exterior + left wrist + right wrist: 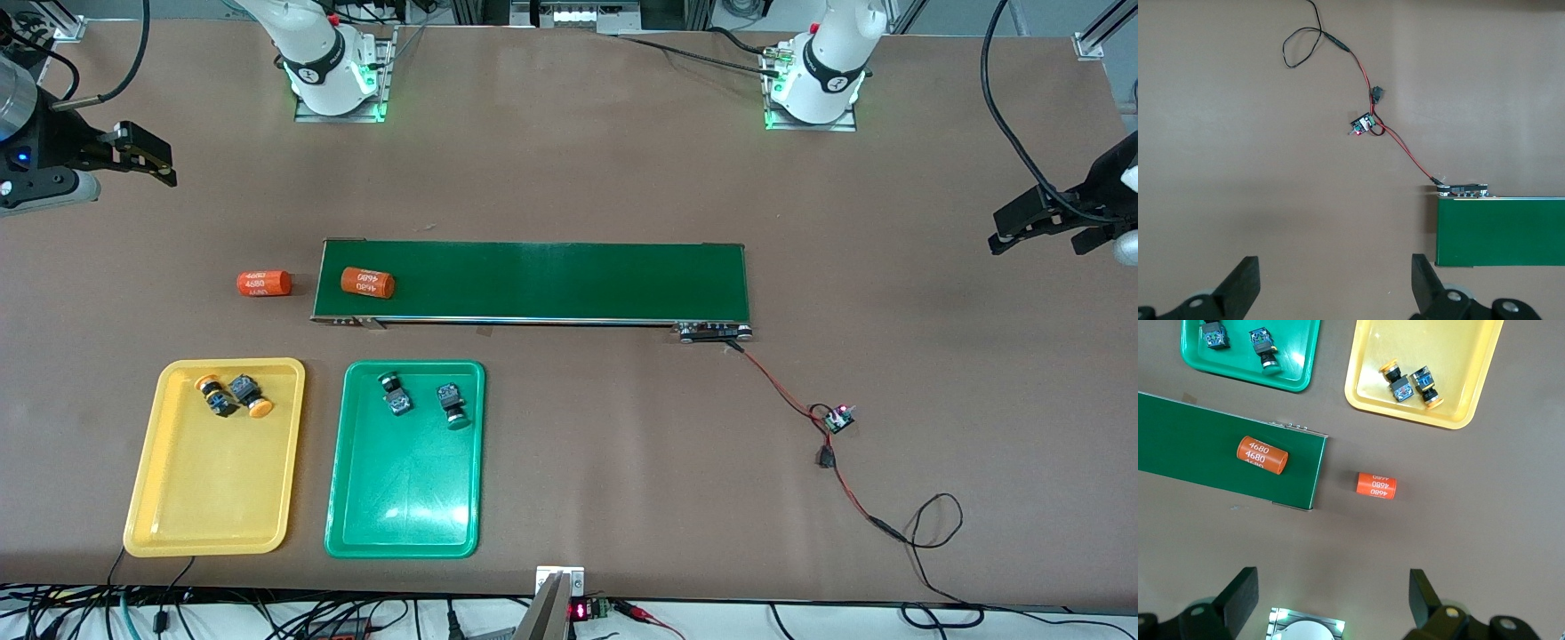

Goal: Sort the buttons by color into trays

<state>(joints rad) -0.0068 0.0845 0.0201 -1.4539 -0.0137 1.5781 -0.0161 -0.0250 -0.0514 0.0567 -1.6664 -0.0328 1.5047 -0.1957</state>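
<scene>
Two yellow-orange buttons [213, 394] [250, 396] lie in the yellow tray [213, 489], at the end of it farther from the front camera. Two green buttons [393, 394] [452, 405] lie likewise in the green tray [404, 498] beside it. The right wrist view shows both trays [1471, 387] [1298, 379] with their buttons [1396, 381] [1265, 350]. My right gripper [164, 169] [1331, 580] hangs open and empty over the table's right-arm end. At the left-arm end, my left gripper [1036, 242] [1333, 267] hangs open and empty over bare table.
A long dark-green conveyor belt [551, 280] [1505, 230] lies mid-table, with an orange printed cylinder [368, 283] [1262, 455] on its right-arm end. A second cylinder [264, 284] [1376, 485] lies on the table beside it. Red-black wires run to a small circuit board [837, 419] [1363, 125].
</scene>
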